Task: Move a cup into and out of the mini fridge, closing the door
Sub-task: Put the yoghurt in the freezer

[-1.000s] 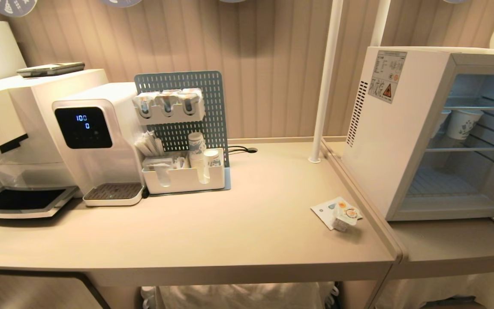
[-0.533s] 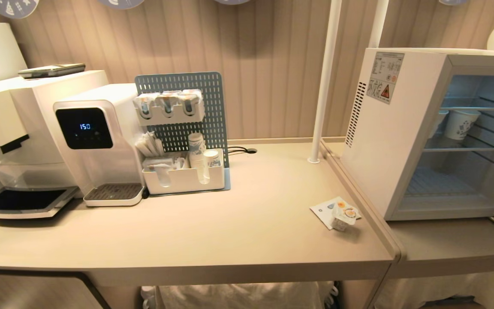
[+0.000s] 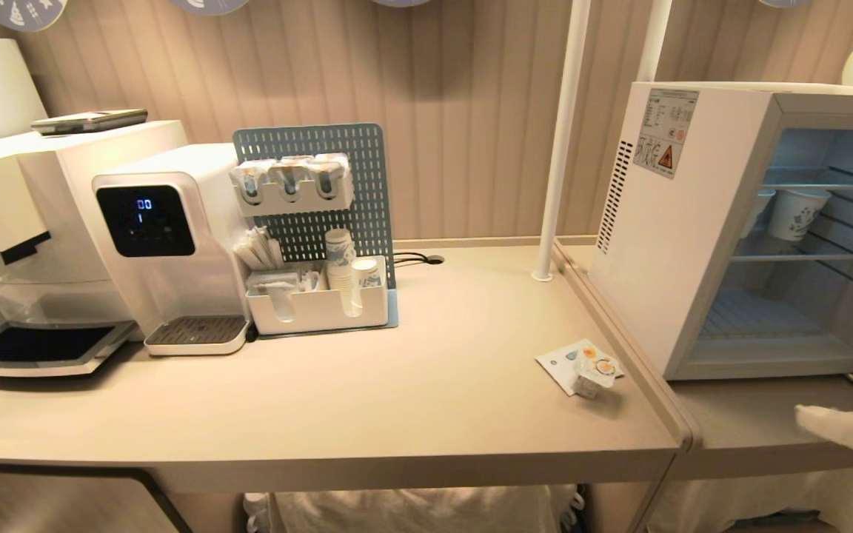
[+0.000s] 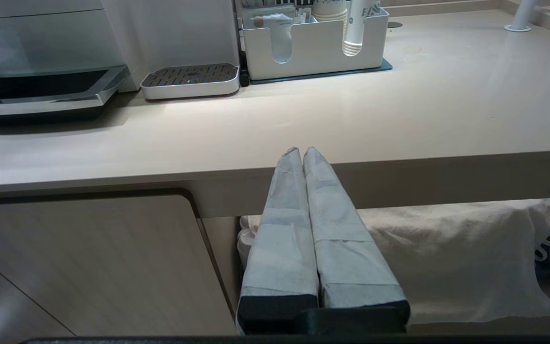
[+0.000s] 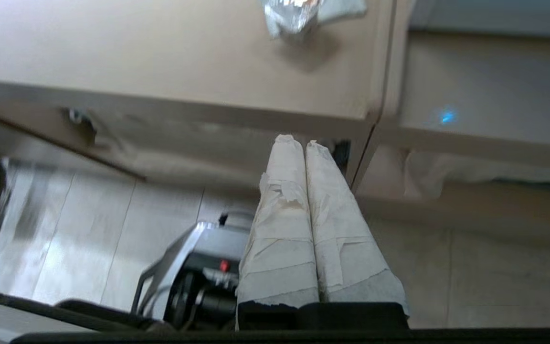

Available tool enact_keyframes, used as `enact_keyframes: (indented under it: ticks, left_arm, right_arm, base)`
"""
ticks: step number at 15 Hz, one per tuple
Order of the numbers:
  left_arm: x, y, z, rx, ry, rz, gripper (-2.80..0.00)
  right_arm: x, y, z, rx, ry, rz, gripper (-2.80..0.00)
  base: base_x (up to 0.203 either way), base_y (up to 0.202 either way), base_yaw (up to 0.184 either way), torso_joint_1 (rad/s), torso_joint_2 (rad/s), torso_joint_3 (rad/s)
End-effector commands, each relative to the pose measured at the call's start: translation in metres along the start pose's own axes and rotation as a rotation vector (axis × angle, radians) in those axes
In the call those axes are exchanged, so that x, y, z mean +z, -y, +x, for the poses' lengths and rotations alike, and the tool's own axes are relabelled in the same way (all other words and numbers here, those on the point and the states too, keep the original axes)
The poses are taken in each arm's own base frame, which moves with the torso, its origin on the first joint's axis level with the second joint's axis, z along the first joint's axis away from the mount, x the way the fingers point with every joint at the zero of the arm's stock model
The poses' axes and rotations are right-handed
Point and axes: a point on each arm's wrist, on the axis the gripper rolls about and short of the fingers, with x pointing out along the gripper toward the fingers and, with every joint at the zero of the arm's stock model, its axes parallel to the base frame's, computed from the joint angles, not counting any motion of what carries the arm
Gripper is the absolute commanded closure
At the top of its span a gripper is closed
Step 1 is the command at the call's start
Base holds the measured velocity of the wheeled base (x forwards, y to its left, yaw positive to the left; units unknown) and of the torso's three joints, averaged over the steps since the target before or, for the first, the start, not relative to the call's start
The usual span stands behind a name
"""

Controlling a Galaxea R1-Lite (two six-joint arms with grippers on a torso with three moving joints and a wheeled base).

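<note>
Thin white plastic cup (image 3: 594,374) with foil top sits on a card by the counter edge, ahead and left of the right gripper (image 3: 804,417), whose fingers are pressed together and empty; likely light, crushable, so pinch its sides gently

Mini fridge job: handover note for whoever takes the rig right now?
Left gripper: shut, empty, parked below the counter's front edge.
Right gripper: shut, empty, in front of the counter near the fridge stand.
Cup: on the counter by its right edge, resting on a card, not yet picked.
Mini fridge: stands open, bottom shelf free; paper cups on the middle shelf.
Done: nothing visible. Left: cup in, cup out, close the door.
</note>
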Motion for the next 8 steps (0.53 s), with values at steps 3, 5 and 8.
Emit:
enact_keyframes:
  ticks: [3, 5, 8]
  left_arm:
    - [0.000, 0.000, 0.000, 0.003, 0.002, -0.014, 0.00]
    - [0.000, 0.000, 0.000, 0.002, 0.002, -0.017, 0.00]
    - [0.000, 0.000, 0.000, 0.002, 0.003, -0.020, 0.00]
  right_arm:
    - [-0.027, 0.018, 0.124, 0.064, -0.311, 0.039, 0.00]
    - [-0.034, 0.021, 0.157, 0.071, -0.329, 0.048, 0.00]
    - [-0.030, 0.025, 0.206, -0.017, -0.216, 0.047, 0.00]
  base:
    - [0.000, 0.000, 0.000, 0.000, 0.00, 0.000]
    - [0.000, 0.000, 0.000, 0.000, 0.00, 0.000]
    - [0.000, 0.000, 0.000, 0.000, 0.00, 0.000]
